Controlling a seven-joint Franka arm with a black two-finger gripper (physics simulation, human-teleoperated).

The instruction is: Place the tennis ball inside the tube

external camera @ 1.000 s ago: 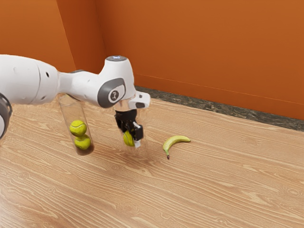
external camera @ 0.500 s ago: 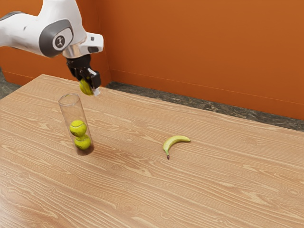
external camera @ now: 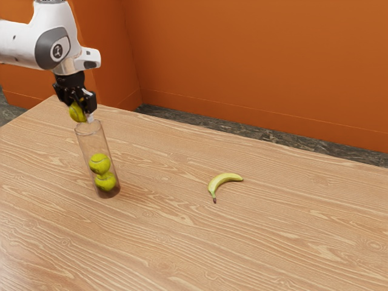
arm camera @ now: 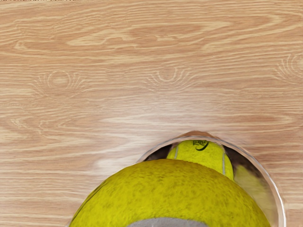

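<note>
Clasping a tennis ball in the gripper just above the mouth of a clear tube, with two more balls stacked inside and a banana well apart on the wooden table.

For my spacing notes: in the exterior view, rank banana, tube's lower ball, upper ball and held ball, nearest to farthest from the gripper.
1. Held ball: in the gripper.
2. Upper ball: inside the tube.
3. Lower ball: at the tube's bottom.
4. Banana: off to the exterior view's right.
</note>
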